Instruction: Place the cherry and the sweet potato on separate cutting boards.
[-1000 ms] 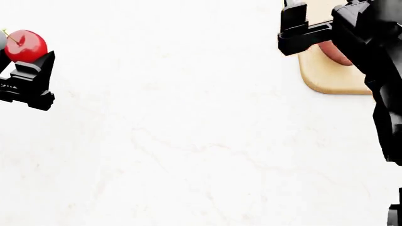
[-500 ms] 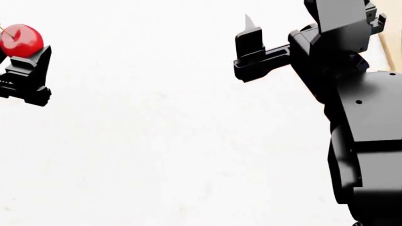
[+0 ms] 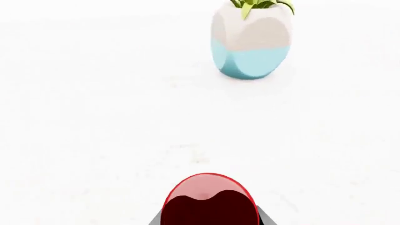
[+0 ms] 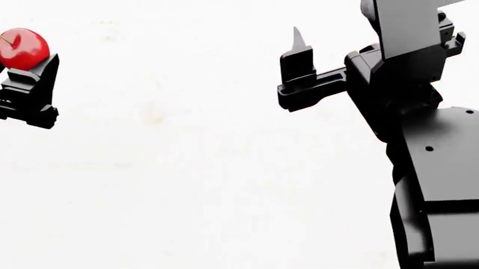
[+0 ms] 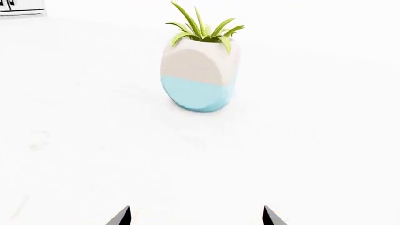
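Note:
The glossy red cherry [image 4: 23, 48] is held in my left gripper [image 4: 22, 56] at the far left of the head view, above the white counter. In the left wrist view the cherry [image 3: 209, 199] fills the space between the jaws. My right gripper [image 5: 196, 216] is open and empty, its two fingertips wide apart over bare counter. In the head view one right fingertip [image 4: 298, 40] points up at upper right. The sweet potato and both cutting boards are out of view.
A white and light-blue pot with a green plant [image 5: 198, 75] stands on the white counter ahead of the right gripper; it also shows in the left wrist view [image 3: 252, 41]. My right arm's black links [image 4: 427, 140] fill the right side of the head view.
The cutting board and sweet potato at upper right have left the head view. My right arm has drawn back toward the view's middle. The cherry stays in my left gripper.

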Robot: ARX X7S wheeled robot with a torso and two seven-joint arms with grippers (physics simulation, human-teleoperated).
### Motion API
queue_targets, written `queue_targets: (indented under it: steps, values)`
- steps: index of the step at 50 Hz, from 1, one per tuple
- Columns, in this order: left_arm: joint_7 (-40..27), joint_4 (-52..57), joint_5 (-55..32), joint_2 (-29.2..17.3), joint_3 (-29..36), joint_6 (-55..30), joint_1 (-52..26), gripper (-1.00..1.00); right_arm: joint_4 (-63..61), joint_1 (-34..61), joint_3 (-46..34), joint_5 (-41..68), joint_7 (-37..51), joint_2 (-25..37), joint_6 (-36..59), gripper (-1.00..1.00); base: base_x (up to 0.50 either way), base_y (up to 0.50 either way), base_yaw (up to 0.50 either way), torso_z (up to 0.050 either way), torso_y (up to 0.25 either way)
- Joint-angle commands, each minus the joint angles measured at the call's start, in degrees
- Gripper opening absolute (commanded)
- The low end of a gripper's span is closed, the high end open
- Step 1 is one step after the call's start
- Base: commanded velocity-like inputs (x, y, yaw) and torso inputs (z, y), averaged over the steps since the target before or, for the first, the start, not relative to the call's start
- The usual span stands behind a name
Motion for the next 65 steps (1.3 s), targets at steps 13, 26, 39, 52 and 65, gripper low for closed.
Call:
queue_targets:
  steps: [13, 26, 39, 52, 65]
  values:
    - [-1.2, 1.8, -1.9, -1.3, -0.7, 0.0, 0.5, -1.0, -2.9, -1.0, -0.1, 0.8, 0.3, 0.6, 2.2, 1.0, 0.0, 0.5, 0.0, 0.0, 0.0]
    - [-1.0, 1.9, -1.8, -1.4, -0.8, 0.2, 0.8, -1.0, -3.3, 0.1, -0.9, 1.2, 0.2, 0.9, 3.3, 1.0, 0.0, 0.5, 0.0, 0.0, 0.0]
    - [-1.0, 1.5, -1.6, -0.8, -0.5, -0.2, 0.3, -1.0, -2.7, -0.5, -0.8, 1.5, 0.4, 0.8, 2.8, 1.0, 0.0, 0.5, 0.0, 0.0, 0.0]
    - [-0.4, 1.7, -2.4, -1.1, -0.8, -0.6, 0.1, -1.0, -3.2, -0.7, -0.4, 1.9, 0.7, 1.0, 3.2, 1.0, 0.0, 0.5, 0.0, 0.0, 0.0]
    - [-0.7, 1.2, -1.6, -0.1, -0.3, -0.3, 0.3, -1.0, -3.4, -0.8, -0.3, 2.3, 0.9, 1.1, 3.4, 1.0, 0.0, 0.5, 0.0, 0.0, 0.0]
